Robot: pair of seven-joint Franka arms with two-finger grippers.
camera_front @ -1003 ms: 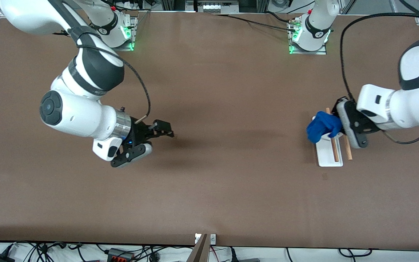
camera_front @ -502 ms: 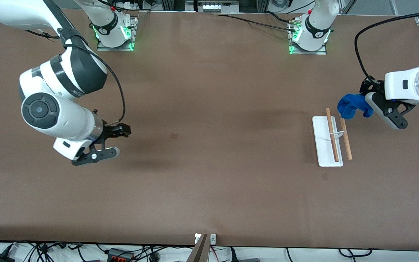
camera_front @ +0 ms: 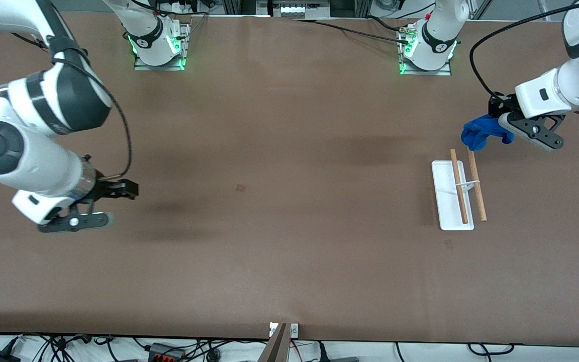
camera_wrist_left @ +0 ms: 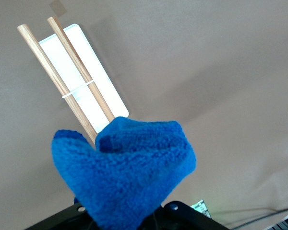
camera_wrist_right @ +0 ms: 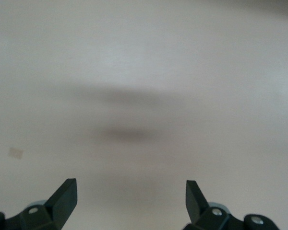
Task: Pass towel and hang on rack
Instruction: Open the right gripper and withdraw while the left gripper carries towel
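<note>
The rack (camera_front: 451,201) stands on the table toward the left arm's end: a white base, a thin wire support and two wooden rods (camera_front: 475,185). It also shows in the left wrist view (camera_wrist_left: 86,72). My left gripper (camera_front: 494,128) is shut on a bunched blue towel (camera_front: 479,132) and holds it in the air just off one end of the rods, not touching them. In the left wrist view the towel (camera_wrist_left: 129,172) hides the fingers. My right gripper (camera_front: 121,190) is open and empty over bare table toward the right arm's end; its fingertips (camera_wrist_right: 66,191) stand wide apart.
A small dark spot (camera_front: 240,187) marks the brown table (camera_front: 289,241) near its middle. Both arm bases (camera_front: 425,50) stand along the edge farthest from the front camera. Cables lie past the near edge.
My left gripper carried the towel toward the left arm's end and the bases. My right arm drew back toward its own end of the table.
</note>
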